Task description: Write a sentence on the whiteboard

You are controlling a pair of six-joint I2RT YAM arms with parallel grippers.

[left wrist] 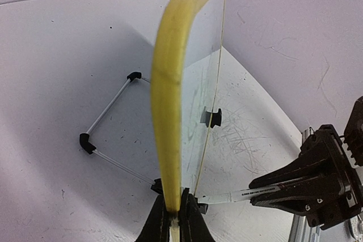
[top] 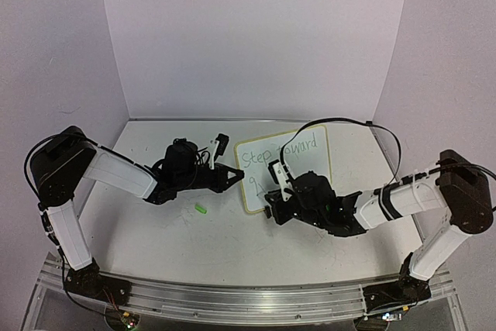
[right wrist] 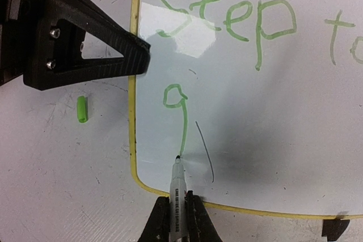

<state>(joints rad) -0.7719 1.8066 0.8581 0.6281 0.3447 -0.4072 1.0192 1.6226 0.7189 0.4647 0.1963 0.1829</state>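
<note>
The whiteboard (top: 316,163) stands tilted on its wire stand (left wrist: 108,133) at the table's middle back. My left gripper (left wrist: 174,215) is shut on its yellow rim (left wrist: 167,111) at the left edge (top: 237,174). Green handwriting, the sentence (right wrist: 227,18), reads "Step toward" (top: 280,151) on the upper line, with a "g" (right wrist: 176,97) below it. My right gripper (right wrist: 177,216) is shut on a white marker (right wrist: 177,188). The marker's tip touches the board at the bottom of the g's tail. From above, the right gripper (top: 279,186) sits at the board's lower left.
A green marker cap (top: 201,208) lies on the table left of the board, also in the right wrist view as the cap (right wrist: 82,109). A thin dark stray line (right wrist: 205,151) marks the board right of the g. The scuffed tabletop (left wrist: 249,134) surrounds the board.
</note>
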